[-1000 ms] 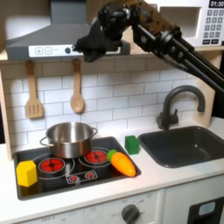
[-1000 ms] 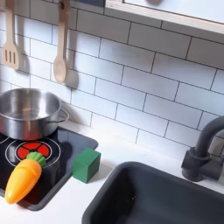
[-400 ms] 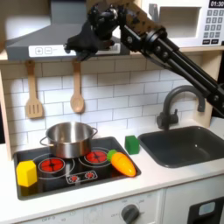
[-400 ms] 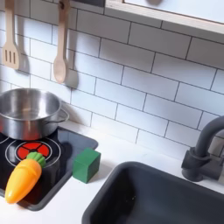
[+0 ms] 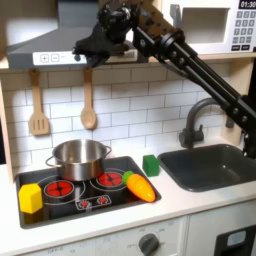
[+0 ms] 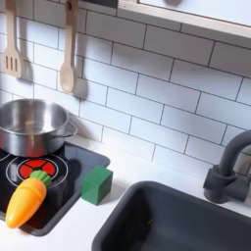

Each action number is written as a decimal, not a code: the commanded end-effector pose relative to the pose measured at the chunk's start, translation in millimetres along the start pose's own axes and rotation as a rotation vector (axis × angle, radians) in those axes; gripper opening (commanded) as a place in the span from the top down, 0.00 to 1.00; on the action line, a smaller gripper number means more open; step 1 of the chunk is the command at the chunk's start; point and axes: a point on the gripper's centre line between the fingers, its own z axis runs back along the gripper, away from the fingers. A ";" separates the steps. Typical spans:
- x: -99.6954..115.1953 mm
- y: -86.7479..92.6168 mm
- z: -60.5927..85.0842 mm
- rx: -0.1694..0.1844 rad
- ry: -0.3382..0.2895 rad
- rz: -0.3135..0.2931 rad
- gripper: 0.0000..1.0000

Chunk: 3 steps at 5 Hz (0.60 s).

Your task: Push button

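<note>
- Button panel (image 5: 63,58): upper left of the first exterior view, a row of small buttons on the front edge of the range hood (image 5: 40,45). The row's long axis runs horizontally and faces the camera.
- Gripper (image 5: 88,48): top centre of the first exterior view, at the hood's front edge just right of the buttons; the jaws are dark and blurred, and whether they stand wide or narrow cannot be told.
- Arm (image 5: 190,70): runs diagonally down towards the right edge, crossing in front of the microwave (image 5: 220,25).
- Hanging below the hood: spatula (image 5: 38,105), wooden spoon (image 5: 88,103).
- Stove (image 5: 85,190), lower left: steel pot (image 5: 78,158), yellow block (image 5: 31,197), carrot (image 5: 139,186).
- Worktop (image 5: 190,205): green block (image 5: 151,164) between stove and sink (image 5: 215,165); faucet (image 5: 200,120) behind the sink.
</note>
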 end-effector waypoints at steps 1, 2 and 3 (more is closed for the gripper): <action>-0.7 -7.2 -3.8 -0.011 0.008 -0.029 1.00; 3.1 -11.3 -5.3 -0.009 0.015 -0.043 1.00; 2.9 -12.3 -10.2 -0.003 0.030 -0.050 1.00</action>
